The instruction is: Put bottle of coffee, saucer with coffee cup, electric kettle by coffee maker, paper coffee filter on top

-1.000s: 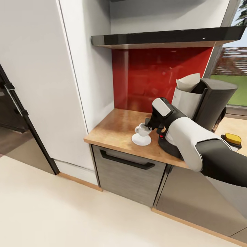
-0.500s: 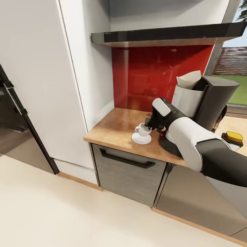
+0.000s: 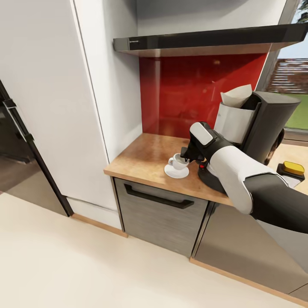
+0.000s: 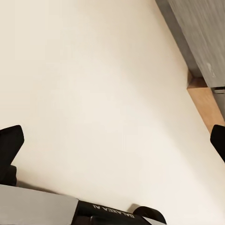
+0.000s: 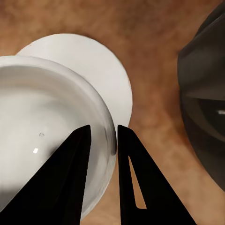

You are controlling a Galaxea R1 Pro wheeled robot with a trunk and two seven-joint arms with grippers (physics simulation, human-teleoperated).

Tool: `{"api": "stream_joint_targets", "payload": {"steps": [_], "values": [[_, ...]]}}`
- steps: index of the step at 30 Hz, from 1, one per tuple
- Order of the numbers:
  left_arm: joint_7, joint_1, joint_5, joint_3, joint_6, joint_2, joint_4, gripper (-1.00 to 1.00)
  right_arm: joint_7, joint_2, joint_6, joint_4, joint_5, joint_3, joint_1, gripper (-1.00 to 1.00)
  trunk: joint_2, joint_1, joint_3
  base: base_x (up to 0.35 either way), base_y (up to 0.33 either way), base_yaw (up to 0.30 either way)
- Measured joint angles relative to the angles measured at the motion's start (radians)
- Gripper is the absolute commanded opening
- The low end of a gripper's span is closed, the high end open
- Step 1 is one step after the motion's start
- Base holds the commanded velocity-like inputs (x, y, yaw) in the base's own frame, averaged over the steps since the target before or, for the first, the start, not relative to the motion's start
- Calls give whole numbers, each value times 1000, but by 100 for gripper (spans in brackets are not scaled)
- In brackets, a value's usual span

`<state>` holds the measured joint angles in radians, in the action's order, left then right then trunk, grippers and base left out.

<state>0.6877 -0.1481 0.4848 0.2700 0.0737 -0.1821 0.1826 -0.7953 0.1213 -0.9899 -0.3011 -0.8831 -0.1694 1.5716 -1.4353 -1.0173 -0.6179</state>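
White porcelain sits between the two black fingers of the right pincer [image 5: 101, 164]: they straddle the rim of the coffee cup [image 3: 176, 161], one finger inside the bowl and one outside, drawn nearly together on the thin wall, so I take it to be gripping the cup. The cup is at the saucer [image 3: 176, 172], though from where I stand I cannot tell whether its foot is fully down or a hair above. The saucer lies on the wood-look countertop [image 3: 145, 160], just beside the dark base of the coffee maker [image 3: 261, 128], which has the paper coffee filter [image 3: 236, 96] poking out of its top.

So the step in hand looks like setting the cup on the saucer. Next, I'd judge, the fingers should keep their grip until the cup is surely down on the saucer, without tipping it.

A yellow cap, probably the bottle of coffee [image 3: 292, 167], peeks out behind the arm at the far side of the machine. The left pincer [image 4: 112, 140] hangs wide apart over bare floor [image 4: 93, 93], holding nothing.
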Motion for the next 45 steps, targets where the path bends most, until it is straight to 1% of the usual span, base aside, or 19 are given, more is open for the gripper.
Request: {"api": "stream_joint_targets", "payload": {"steps": [3,7,11,45], "values": [[0,0,0,0,0,0,0,100,0,0,0,0,0,0,0,-100,-21,-12,-9,0,0,0],[0,0,0,0,0,0,0,100,0,0,0,0,1,0,0,-100,-21,-12,-9,0,0,0],[0,0,0,0,0,0,0,100,0,0,0,0,1,0,0,-100,-49,-27,-22,0,0,0],[0,0,0,0,0,0,0,100,0,-1,0,1,2,0,0,-100,-49,-27,-22,18,0,0]]}}
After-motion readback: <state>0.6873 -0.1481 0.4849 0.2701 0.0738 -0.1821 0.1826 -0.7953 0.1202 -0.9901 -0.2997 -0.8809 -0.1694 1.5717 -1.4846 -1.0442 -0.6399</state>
